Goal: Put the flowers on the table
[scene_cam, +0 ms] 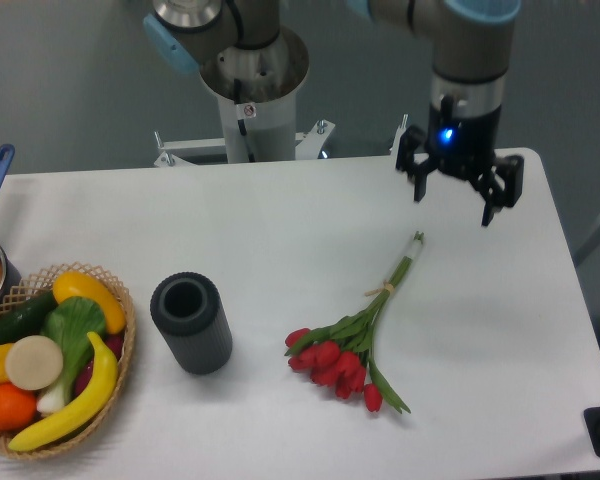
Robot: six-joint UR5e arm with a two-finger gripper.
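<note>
The flowers (pixel 355 340) lie flat on the table (pixel 280 220), right of centre in the frame, red heads toward the lower middle and stems pointing up toward the pincer (pixel 460 196). The pincer hangs in the upper right, fingers spread wide and holding nothing. The vase (pixel 190 323) stands empty left of the bunch. Judging by this, the placing looks done; only pulling the arm away remains.

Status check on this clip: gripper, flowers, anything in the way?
Gripper open, empty, above the stem ends. Flowers flat on table. Vase well clear.
</note>
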